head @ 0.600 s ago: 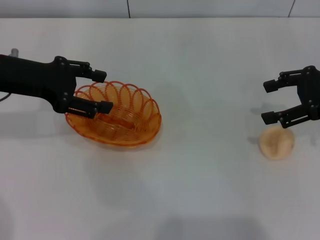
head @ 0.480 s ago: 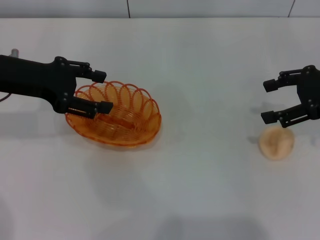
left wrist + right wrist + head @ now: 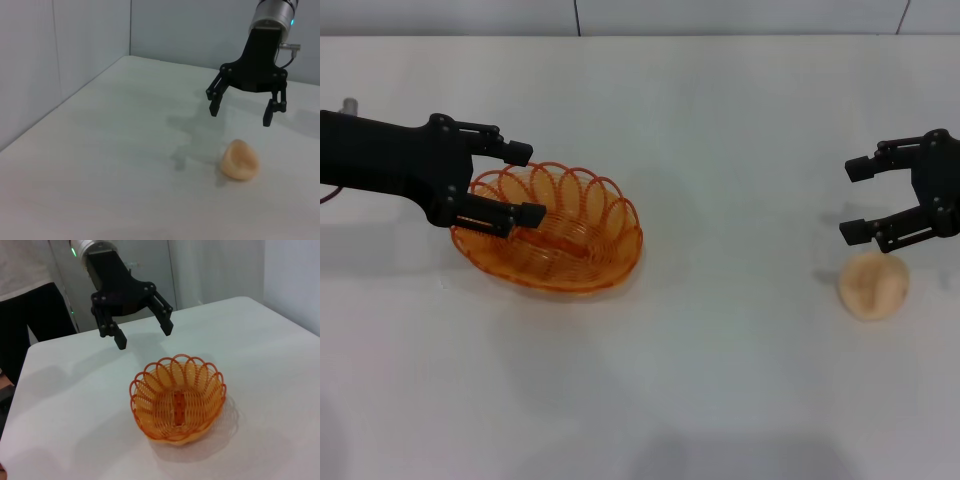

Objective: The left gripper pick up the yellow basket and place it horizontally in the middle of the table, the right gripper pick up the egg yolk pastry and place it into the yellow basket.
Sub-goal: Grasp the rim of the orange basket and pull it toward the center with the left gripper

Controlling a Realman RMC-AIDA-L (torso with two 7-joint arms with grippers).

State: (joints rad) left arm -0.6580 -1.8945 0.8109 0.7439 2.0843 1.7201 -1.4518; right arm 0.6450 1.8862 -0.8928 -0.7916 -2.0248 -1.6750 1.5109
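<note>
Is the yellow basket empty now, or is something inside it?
Empty. The yellow basket shows its bare woven bottom; the egg yolk pastry lies apart on the table.

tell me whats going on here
A two-armed robot is setting up to put a pastry into a basket. The left gripper hangs open over the basket's far end, above it and not touching, as the right wrist view shows. The right gripper is open just above the pastry, not gripping it. Both things sit on the white table, far apart, and the basket is empty.
</note>
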